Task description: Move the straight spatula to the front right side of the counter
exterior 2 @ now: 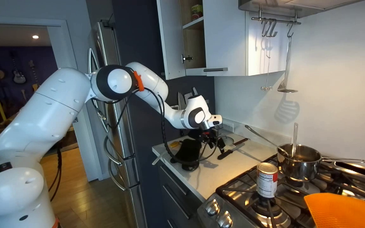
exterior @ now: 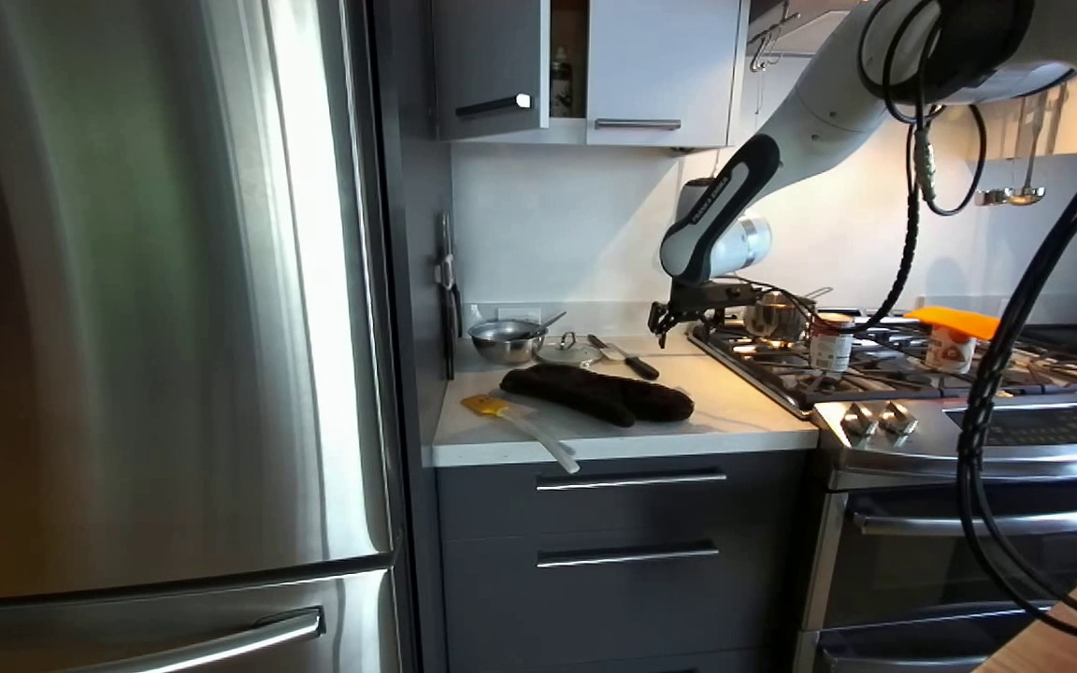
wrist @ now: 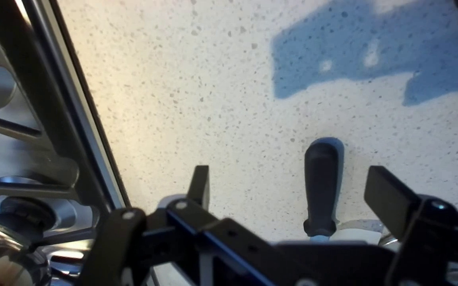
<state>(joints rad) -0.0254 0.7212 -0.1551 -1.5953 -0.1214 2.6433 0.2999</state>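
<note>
The straight spatula, with a black handle [wrist: 321, 184] and a metal blade, lies flat on the pale counter [wrist: 213, 99]. It shows in both exterior views, as a spatula [exterior: 624, 358] behind the dark mitts and as a spatula [exterior 2: 230, 151] near the gripper. My gripper [wrist: 287, 178] is open and empty above the counter. In the wrist view the handle shows between the two fingers, nearer the right-hand one, touching neither. The blade is hidden behind the gripper body there. In the exterior views the gripper [exterior: 659, 332] also shows in the air near the stove edge [exterior 2: 217, 146].
Dark mitts [exterior: 595, 393] lie across the counter's middle. A yellow-headed utensil [exterior: 520, 425] overhangs the front edge. A steel bowl [exterior: 506, 342] and glass lid [exterior: 568, 350] stand behind. The stove [exterior 2: 249, 202] carries a pot [exterior 2: 299, 164] and a can [exterior 2: 267, 180].
</note>
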